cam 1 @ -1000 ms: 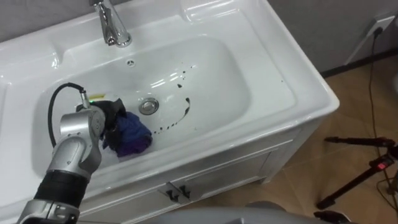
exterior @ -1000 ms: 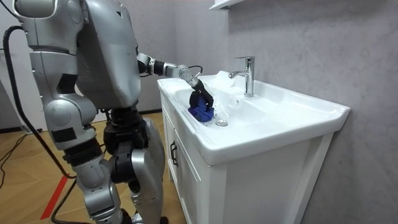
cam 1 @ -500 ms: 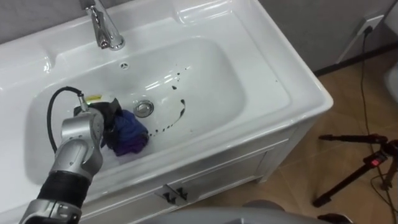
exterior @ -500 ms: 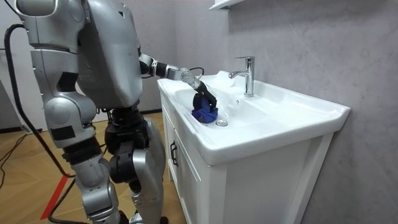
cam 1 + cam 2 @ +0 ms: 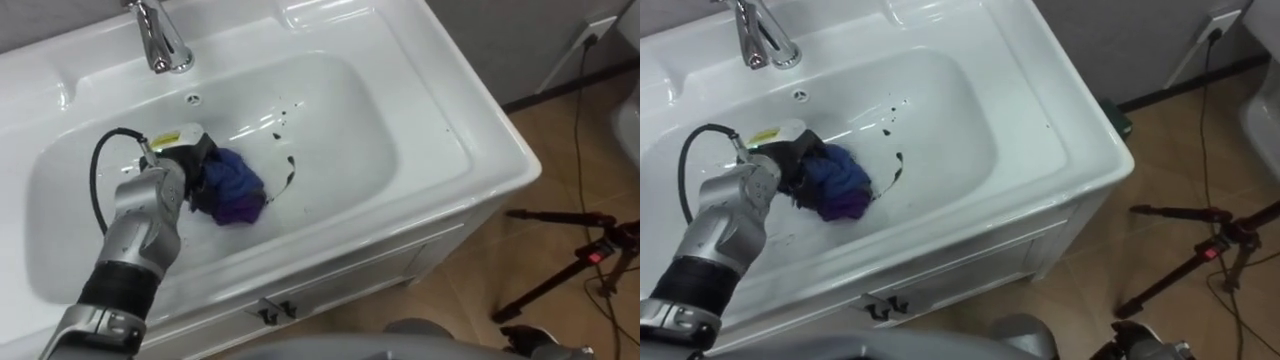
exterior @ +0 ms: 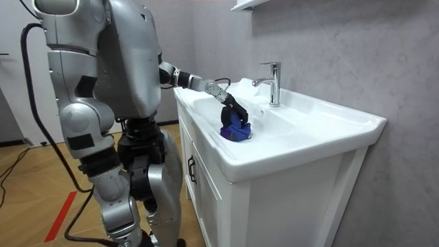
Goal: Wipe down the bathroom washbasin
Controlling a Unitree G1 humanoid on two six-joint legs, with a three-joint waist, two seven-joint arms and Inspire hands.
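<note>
I am looking down into a white basin [image 5: 430,130] of glossy ceramic: a wide, rounded-rectangle bowl set in a flat rim with soft corners, bright with reflections. A polished chrome faucet [image 5: 152,38] stands at the back edge, with a small overflow hole [image 5: 193,98] in the wall just below it. On the floor of the bowl lies a cloth [image 5: 238,192], blue turning purple at its lower folds, bunched into a soft crumpled wad. My left hand [image 5: 180,168] is down inside the bowl at the wad's left side, its dark fingers [image 5: 204,172] curled over and into the fabric, gripping it and pressing it against the ceramic. In the room view the same hand bends down from the wrist onto the cloth near the front of the bowl. Just to the right of the wad a thin dark streak [image 5: 288,172] curves across the white surface, and a scatter of small dark specks [image 5: 286,112] sits further up the slope. Below the rim is a white cabinet [image 5: 340,285] front.
</note>
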